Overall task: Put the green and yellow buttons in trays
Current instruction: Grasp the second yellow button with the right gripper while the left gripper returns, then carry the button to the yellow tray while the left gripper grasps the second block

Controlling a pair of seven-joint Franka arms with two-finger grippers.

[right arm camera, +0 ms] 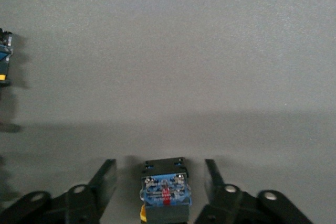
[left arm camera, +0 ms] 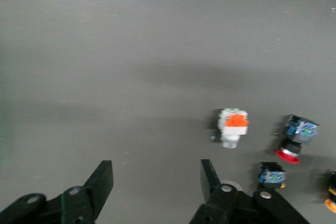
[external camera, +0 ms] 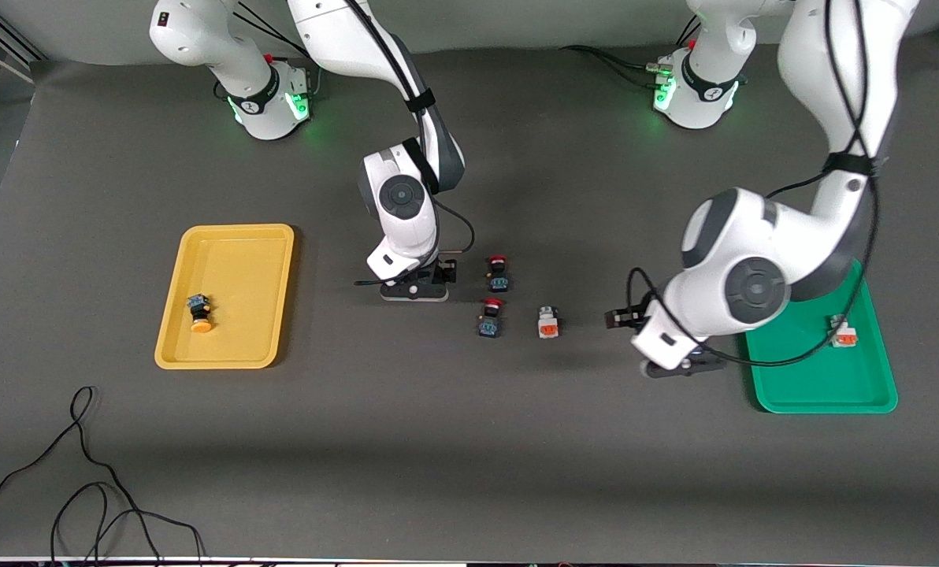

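A dark-bodied button (right arm camera: 165,192) with a bit of yellow cap showing lies on the table between the fingers of my right gripper (right arm camera: 160,174), which stands open with a gap on each side of it. That right gripper (external camera: 414,290) is down at the table beside the yellow tray (external camera: 237,236), which holds one yellow-capped button (external camera: 198,313). A white button with an orange face (external camera: 547,322) lies mid-table. My left gripper (left arm camera: 156,182) is open and empty, over bare table between that white button (left arm camera: 232,127) and the green tray (external camera: 824,394). The green tray holds one white button (external camera: 842,332).
Two red-capped dark switches (external camera: 499,273) (external camera: 491,317) lie between my right gripper and the white button on the table. Loose black cable (external camera: 83,472) lies near the table's front edge at the right arm's end.
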